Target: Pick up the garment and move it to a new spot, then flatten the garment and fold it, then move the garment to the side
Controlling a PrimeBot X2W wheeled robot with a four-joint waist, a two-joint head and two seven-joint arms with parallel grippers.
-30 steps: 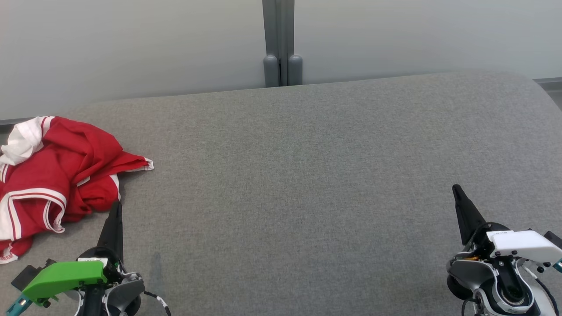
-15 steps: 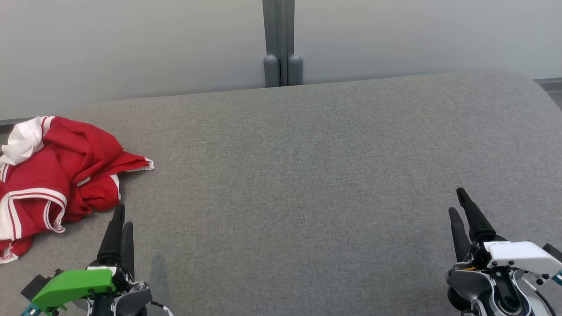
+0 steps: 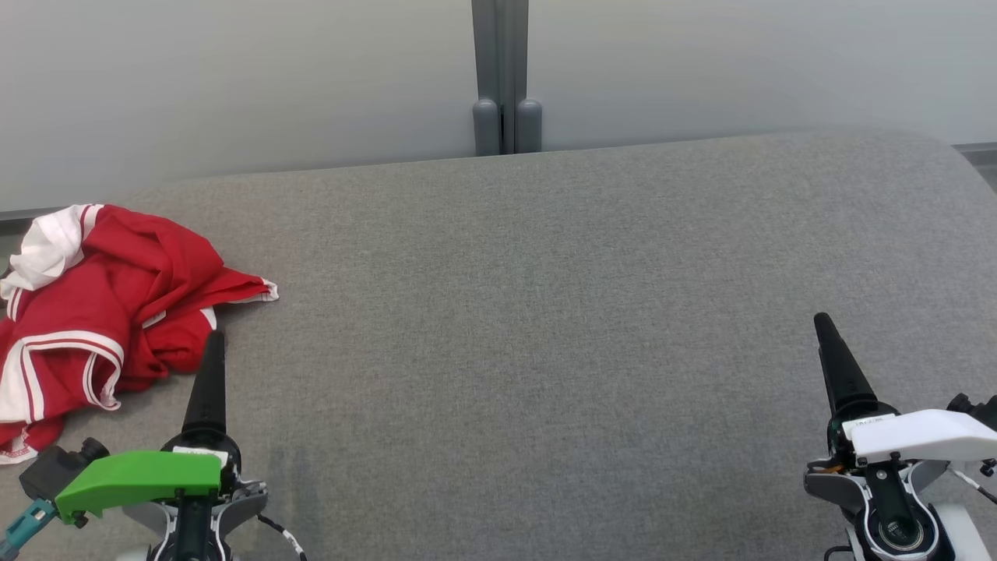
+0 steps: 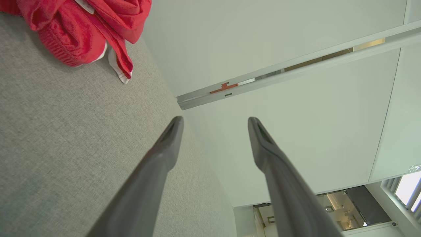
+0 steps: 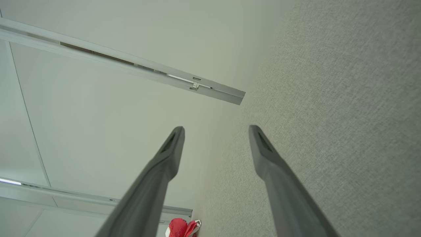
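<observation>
Head view — left gripper (image 3: pixel 213 347) near garment (image 3: pixel 101 304), right gripper (image 3: pixel 824 327) apart, fingers parted.

Grey cloth pad (image 3: pixel 545 327), one garment (image 3: pixel 109 312) on it.
Pad: wide and flat, covered in plain grey woven cloth, with rounded far corners. The cloth lies smooth and even in colour across the pad's middle and right. Garment: red with white trim and thin white stripes along its hems, crumpled in a loose heap at the pad's far-left corner. Its left part reaches the pad's left edge. A white part sits on the side of the heap nearest the pad's far edge. One red flap with a white hem points from the heap toward the pad's middle.
</observation>
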